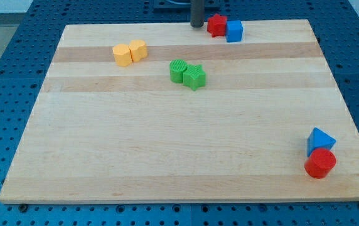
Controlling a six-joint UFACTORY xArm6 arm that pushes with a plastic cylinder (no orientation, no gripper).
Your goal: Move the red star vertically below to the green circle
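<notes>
My tip [196,25] (a bare rod, no jaws to open or close) sits just left of the red star [216,25], which touches the blue cube [233,31]; better to circle above it and push down-left, below the green circle [178,71].
</notes>
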